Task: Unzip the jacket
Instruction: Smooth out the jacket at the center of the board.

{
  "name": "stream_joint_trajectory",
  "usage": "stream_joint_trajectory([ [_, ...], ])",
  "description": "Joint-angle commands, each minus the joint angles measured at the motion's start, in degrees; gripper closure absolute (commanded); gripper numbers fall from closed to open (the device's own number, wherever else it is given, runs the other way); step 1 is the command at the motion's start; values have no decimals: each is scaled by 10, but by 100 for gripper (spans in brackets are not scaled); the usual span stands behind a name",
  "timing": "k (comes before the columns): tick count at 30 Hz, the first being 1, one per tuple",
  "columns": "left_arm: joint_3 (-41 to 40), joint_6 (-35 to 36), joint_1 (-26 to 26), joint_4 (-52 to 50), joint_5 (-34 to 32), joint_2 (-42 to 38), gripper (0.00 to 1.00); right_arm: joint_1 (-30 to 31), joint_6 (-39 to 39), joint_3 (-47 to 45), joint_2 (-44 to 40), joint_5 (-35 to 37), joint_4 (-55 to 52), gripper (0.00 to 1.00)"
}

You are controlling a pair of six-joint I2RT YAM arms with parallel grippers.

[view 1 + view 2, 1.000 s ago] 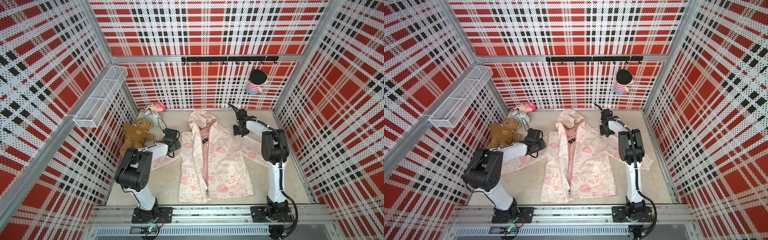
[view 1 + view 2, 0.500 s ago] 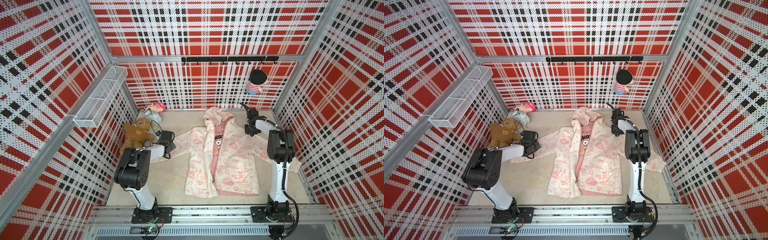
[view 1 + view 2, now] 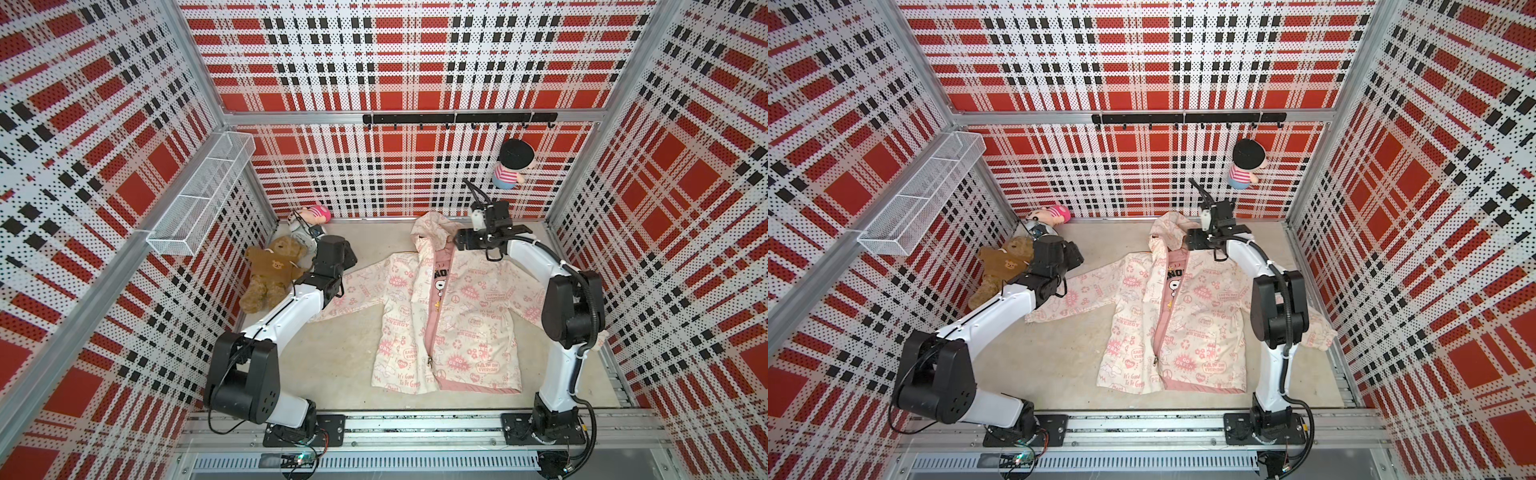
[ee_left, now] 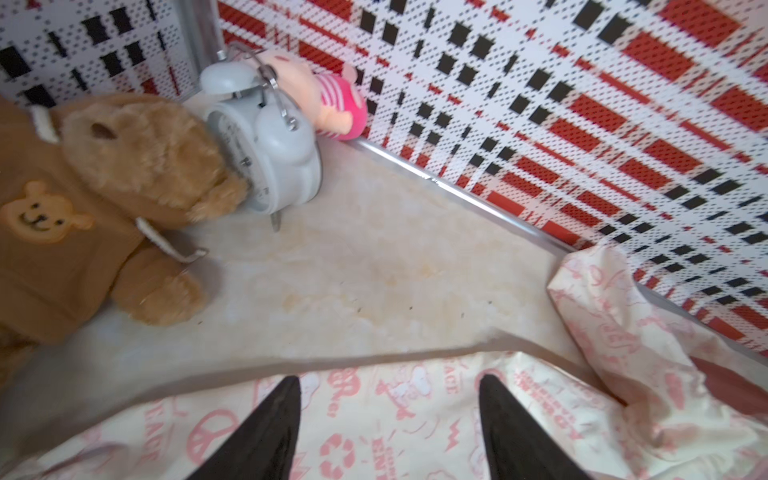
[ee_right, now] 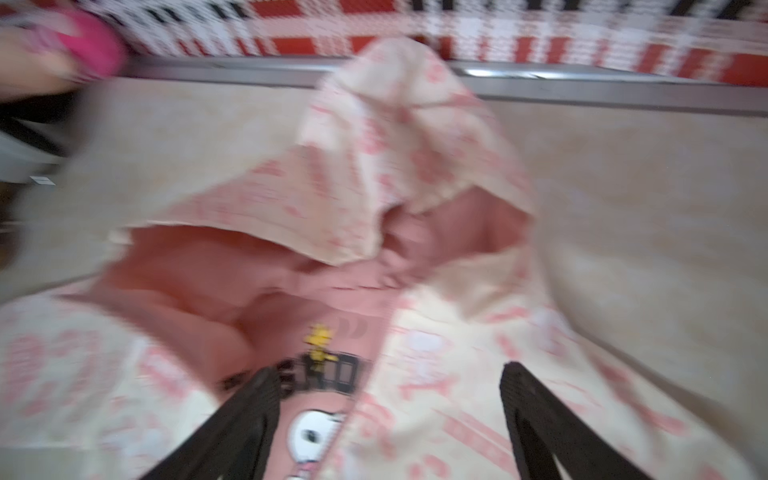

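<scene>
Right wrist view, blurred: the jacket (image 5: 457, 374) fills the picture, its hood (image 5: 399, 137) crumpled ahead. The right gripper (image 5: 390, 368) hangs over the collar, jaws spread wide with nothing between them. In both top views the jacket lies front up on the beige tabletop (image 3: 340, 353), right of centre, with the hood toward the back wall and the pink hem band (image 3: 478, 386) toward the arm bases. The front gapes at the chest, showing pink inner fabric with a white cartoon face. The gap narrows to a zipper pull (image 3: 429, 363) low on the front. One sleeve (image 3: 357, 286) stretches out under the left gripper (image 4: 390, 377), whose black fingers (image 4: 266, 424) also stand wide apart, gripping nothing. The other sleeve runs beneath the right arm. Beside the left gripper sits a teddy bear (image 3: 272, 270) in a brown shirt, leaning against a pale alarm clock (image 4: 266, 153), with a pink doll (image 3: 318, 214) in the corner behind. A striped doll (image 3: 511, 164) hangs below a black hook rail (image 3: 457, 118) on the back wall. A wire basket (image 3: 199, 199) is mounted on the side wall.
</scene>
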Motion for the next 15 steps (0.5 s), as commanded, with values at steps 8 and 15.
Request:
stream_joint_trajectory([
  [8,32,-2,-12,-12,67,140,23,55,34,110,85,-55,20,8],
  [15,3,-47,29,2,80,184,40,57,12,141,124,-90,-11,20],
])
